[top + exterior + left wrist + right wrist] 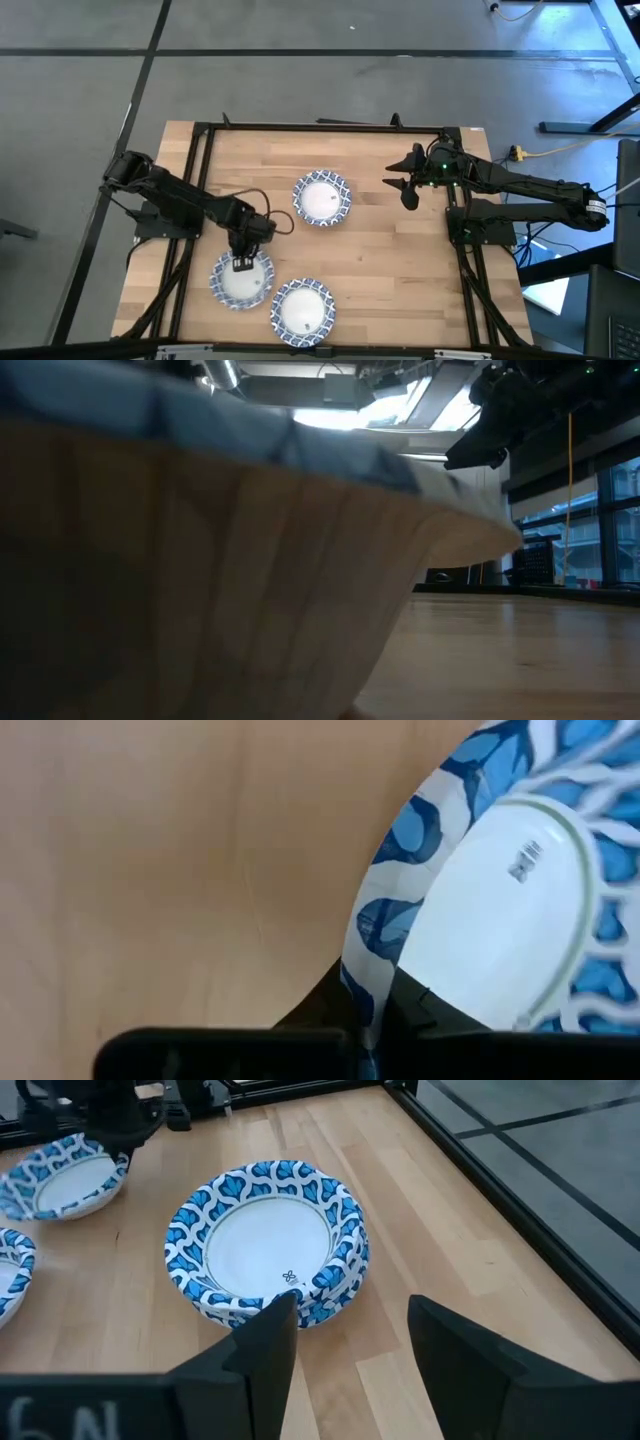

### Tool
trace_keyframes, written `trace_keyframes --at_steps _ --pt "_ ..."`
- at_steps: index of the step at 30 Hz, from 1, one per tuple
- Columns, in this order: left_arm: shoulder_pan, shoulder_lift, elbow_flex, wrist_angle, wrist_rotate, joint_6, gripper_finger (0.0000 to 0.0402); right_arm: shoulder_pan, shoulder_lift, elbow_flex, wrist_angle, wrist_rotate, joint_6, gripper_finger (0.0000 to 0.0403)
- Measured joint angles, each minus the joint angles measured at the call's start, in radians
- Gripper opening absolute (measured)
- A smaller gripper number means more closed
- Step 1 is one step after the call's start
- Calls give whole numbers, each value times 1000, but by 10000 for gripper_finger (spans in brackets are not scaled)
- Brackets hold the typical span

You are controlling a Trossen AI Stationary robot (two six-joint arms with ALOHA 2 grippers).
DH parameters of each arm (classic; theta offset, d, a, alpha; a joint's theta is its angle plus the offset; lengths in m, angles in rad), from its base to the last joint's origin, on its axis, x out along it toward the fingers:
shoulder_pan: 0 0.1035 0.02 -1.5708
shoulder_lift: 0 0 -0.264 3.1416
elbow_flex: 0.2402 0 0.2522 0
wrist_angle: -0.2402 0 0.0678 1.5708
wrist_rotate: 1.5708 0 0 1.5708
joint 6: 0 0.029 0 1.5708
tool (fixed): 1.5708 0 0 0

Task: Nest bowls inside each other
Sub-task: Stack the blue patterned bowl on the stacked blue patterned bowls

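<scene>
Three blue-and-white rimmed bowls show on the wooden table. The middle bowl shows a doubled rim in the right wrist view, like bowls nested. The left bowl and the near bowl sit toward the near edge; the near bowl's wall fills the low view. My left gripper is shut on the left bowl's far rim. My right gripper is open, in the air to the right of the middle bowl, touching nothing. My left gripper holds the left bowl by its patterned rim on the far side. One finger is inside the bowl and the other outside, pinching the wall. The fingers come from above, pointing down. Whether the bowl is lifted off the table does not show.
A black metal frame runs around the tabletop, and the arm bases stand at its left and right sides. Bare wood lies between the bowls and the right arm. Cables and stands are on the floor beyond the table.
</scene>
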Motion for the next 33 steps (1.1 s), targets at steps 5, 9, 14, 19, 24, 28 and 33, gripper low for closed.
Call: trace_keyframes --at_steps 5,9,14,19,24,28,33 --pt "107 -37 22 21 29 -7 1 0 0 0 0 0 -1 193" --pt "198 -58 76 24 57 -8 1 0 0 0 0 0 -15 193" --pt "302 -73 166 7 71 -5 1 0 0 0 0 0 -23 193" --pt "401 -71 275 -1 63 -14 0 0 0 0 -1 0 -34 193" --pt "490 -64 379 1 -6 -85 0 0 0 0 -1 0 -50 193" --pt "558 -55 443 4 -67 -90 0 0 0 0 -1 0 -64 193" --pt "610 16 520 14 -77 -87 0 0 0 0 -1 0 -75 193"
